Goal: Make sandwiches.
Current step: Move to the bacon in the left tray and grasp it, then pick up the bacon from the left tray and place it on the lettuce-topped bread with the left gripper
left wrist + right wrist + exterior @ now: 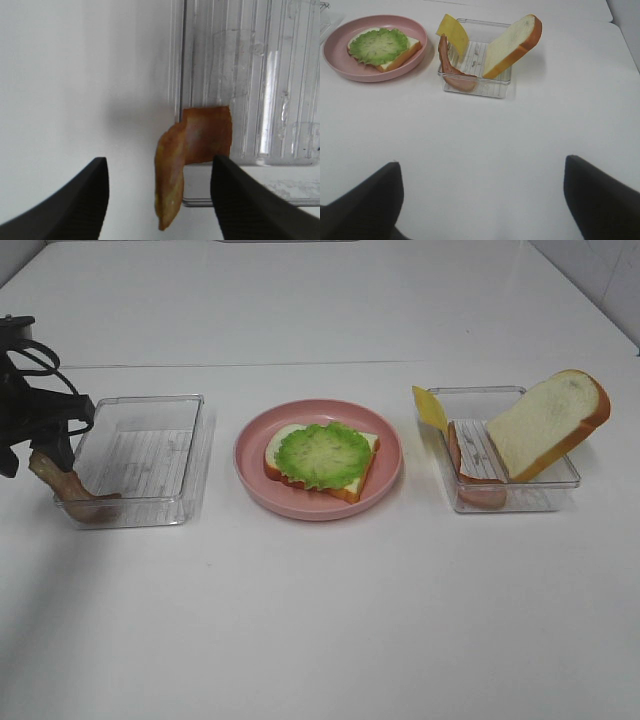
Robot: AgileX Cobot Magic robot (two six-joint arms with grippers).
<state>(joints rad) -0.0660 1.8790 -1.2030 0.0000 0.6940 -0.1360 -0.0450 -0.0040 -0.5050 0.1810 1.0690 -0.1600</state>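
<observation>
A bread slice (360, 480) topped with a ruffled green lettuce leaf (322, 453) lies on the pink plate (320, 510). One reddish-brown bacon strip (70, 490) hangs over the near left corner of the left clear tray (140, 455). My left gripper (50, 448) hovers at its upper end. In the left wrist view the bacon strip (192, 150) stands between the spread fingers (95, 195), a gap on each side; the left gripper (160, 167) is open. The right gripper (482, 164) is open and empty, short of the right tray (475, 87).
The right tray (520, 495) holds a second bread slice (548, 422) leaning on its far right rim, a yellow cheese slice (431, 408) at its far left corner and another bacon strip (462, 465). White tabletop lies all around.
</observation>
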